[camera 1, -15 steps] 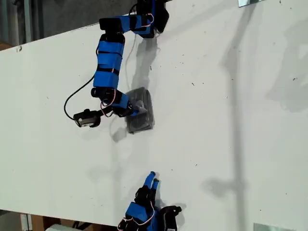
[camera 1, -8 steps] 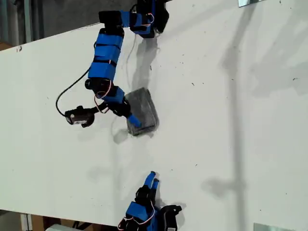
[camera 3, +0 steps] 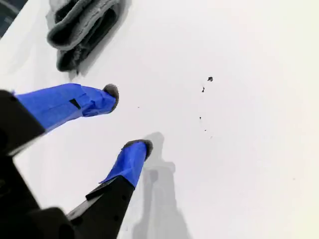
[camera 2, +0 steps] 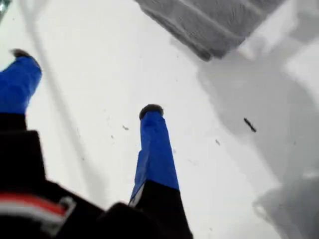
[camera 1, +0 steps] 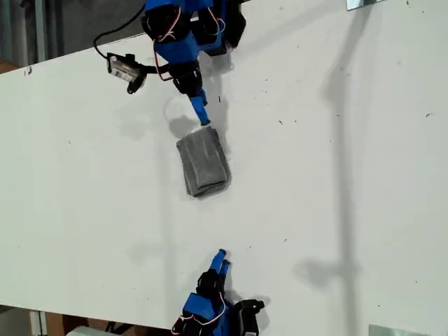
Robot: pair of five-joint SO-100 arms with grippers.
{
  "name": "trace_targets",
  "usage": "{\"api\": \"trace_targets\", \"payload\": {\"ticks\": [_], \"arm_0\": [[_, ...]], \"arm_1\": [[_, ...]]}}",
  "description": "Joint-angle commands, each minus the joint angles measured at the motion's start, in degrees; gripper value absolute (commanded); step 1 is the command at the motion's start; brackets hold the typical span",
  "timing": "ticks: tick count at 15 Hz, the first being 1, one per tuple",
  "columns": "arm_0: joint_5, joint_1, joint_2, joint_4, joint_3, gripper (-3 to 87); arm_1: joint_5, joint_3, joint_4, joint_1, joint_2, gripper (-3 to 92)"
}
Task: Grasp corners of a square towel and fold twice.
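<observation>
The flat white desk (camera 1: 336, 182) carries the towel (camera 1: 203, 162), a soft grey ribbed cloth folded into a small thick rectangle near its middle. My first gripper (camera 2: 84, 82) hangs just beyond the towel toward the desk's far edge, blue-taped jaws wide and empty. My second gripper (camera 3: 128, 118) sits near the desk's near edge, well apart, jaws parted, holding nothing.

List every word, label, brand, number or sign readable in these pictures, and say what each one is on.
None can be read.
The folded grey striped cloth towel shows no tag or print.
The white table bears only dark specks, no writing.
My first gripper and my second gripper, both wrapped in blue tape, carry no lettering.
</observation>
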State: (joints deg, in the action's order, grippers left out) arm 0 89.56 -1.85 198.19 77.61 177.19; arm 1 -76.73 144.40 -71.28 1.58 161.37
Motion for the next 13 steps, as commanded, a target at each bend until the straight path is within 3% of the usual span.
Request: {"api": "trace_targets", "payload": {"ticks": [1,3,4,6,9,13], "arm_0": [[-3.52,-0.97,0.09,-1.23,0.62,17.3],[-4.48,0.35,0.35,-2.72,1.49,17.3],[-9.76,0.97,0.35,-2.64,1.49,17.3],[-31.82,0.97,0.35,-3.34,1.58,17.2],[-29.44,0.7,0.35,-2.9,1.58,17.1],[-29.44,0.7,0.35,-2.9,1.58,17.1]], "arm_1": [[-7.82,15.29,-4.83,7.65,27.51,21.8],[-14.59,18.28,-7.21,11.69,27.07,21.7],[-18.02,19.34,-9.23,12.39,27.07,21.7],[-17.84,19.34,-9.93,15.64,27.07,21.8],[-12.22,17.14,-13.8,18.19,26.98,21.5],[-11.51,17.23,-13.89,18.28,26.98,21.5]]}}
